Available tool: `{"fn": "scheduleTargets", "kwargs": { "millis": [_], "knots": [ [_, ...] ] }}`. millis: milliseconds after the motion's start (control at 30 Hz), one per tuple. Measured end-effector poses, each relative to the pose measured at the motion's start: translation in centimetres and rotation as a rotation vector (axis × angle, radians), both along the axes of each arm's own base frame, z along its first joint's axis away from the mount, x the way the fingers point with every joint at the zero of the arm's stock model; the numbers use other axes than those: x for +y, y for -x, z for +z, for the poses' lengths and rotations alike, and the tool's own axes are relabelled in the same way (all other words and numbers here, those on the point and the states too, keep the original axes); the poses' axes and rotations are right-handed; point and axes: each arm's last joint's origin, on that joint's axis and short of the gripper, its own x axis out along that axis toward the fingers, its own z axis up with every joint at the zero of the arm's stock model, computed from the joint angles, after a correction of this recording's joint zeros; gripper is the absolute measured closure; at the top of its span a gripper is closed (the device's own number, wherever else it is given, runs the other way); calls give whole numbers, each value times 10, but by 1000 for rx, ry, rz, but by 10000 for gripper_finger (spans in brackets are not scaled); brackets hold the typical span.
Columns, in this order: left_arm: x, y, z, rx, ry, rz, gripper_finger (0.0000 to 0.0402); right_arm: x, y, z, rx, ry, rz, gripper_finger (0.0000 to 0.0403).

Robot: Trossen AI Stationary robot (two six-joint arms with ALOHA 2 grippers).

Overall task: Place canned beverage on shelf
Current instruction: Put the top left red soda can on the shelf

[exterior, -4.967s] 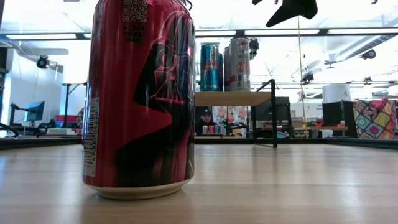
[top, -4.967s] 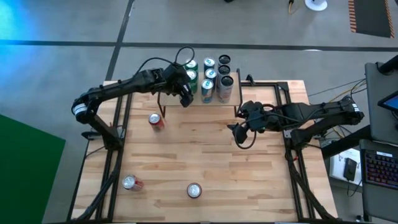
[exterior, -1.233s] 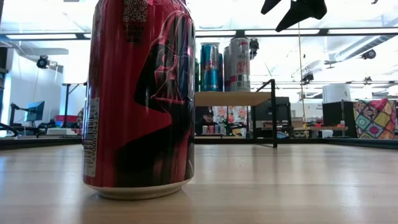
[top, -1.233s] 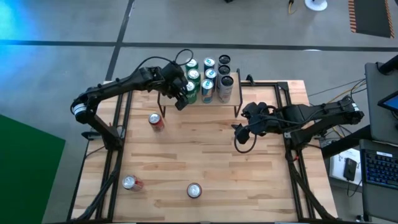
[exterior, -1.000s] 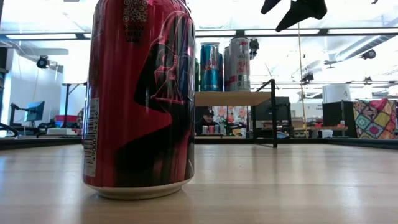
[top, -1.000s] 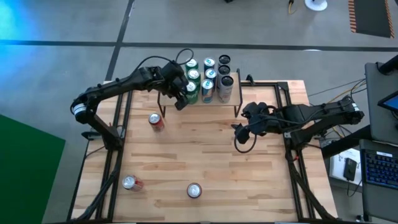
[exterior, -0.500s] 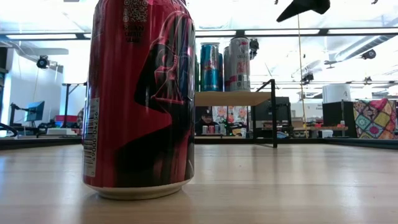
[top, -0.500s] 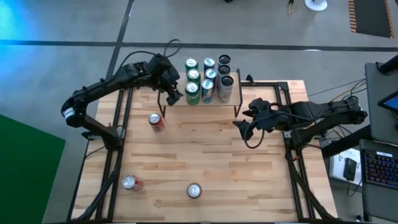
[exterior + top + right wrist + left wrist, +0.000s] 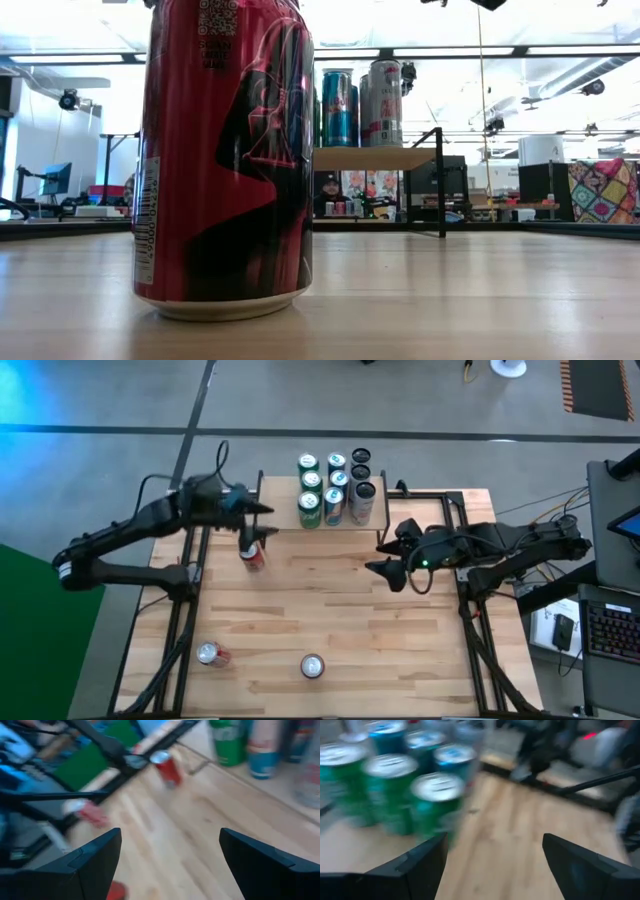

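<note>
A: Where do the canned beverages stand?

B: A cluster of upright cans, green, blue and silver, stands on the small low shelf with light-wood top and thin black legs at the far edge of the light-wood slatted bench. Three red cans remain on the bench: one near the shelf's left end, one at the near left, one at the near centre, filling the low view's left.

A: And the two arms?

B: The left gripper hangs high above the red can near the shelf, fingers apart and empty. The right gripper hovers over the bench to the right of the shelf, its dark fingers likewise apart, holding nothing.
</note>
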Motion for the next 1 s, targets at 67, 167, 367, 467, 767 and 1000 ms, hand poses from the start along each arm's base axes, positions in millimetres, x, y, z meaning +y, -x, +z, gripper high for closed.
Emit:
{"fn": "scheduleTargets", "kwargs": {
  "millis": [67,167,367,467,767,1000],
  "knots": [
    [-13,1,-4,-42,18,-17,94,-1,-3,5,-49,-31,47,76],
    [-28,5,-12,-26,-22,31,99,-5,-8,14,-145,-27,114,76],
    [-47,3,-16,-275,75,-43,114,-13,-16,15,-160,127,59,76],
    [-54,4,-29,-308,88,-24,120,-15,-20,9,-142,158,-96,76],
    [-60,45,-47,-252,18,199,123,-1,-28,1,-153,179,-261,76],
    [-60,72,-58,-110,28,264,123,0,-32,-2,-144,176,-259,76]
  ]
}}
